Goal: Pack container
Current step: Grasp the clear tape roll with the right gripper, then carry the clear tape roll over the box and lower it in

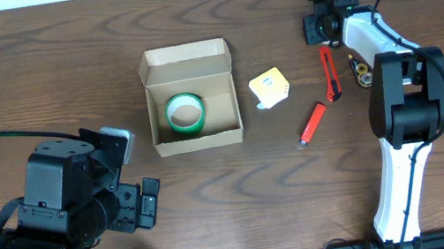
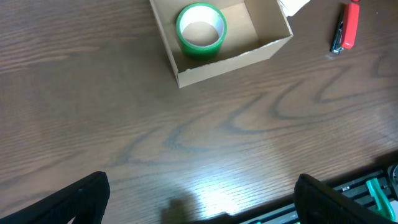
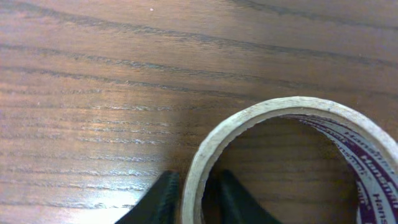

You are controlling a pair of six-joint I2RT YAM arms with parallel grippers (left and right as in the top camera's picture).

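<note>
Right gripper (image 3: 194,199) pinches the wall of a beige tape roll (image 3: 298,102) at the far right, while the container (image 1: 184,55), open mid-table, holds only a green tape roll (image 1: 187,129), other items unpacked.

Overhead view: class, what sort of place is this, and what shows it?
Probably a robotics lab bench set up for packing practice: two robot arms stand at a wooden table, an open cardboard box holds a green tape roll, and a red cutter and red stapler lie loose beside it.
</note>
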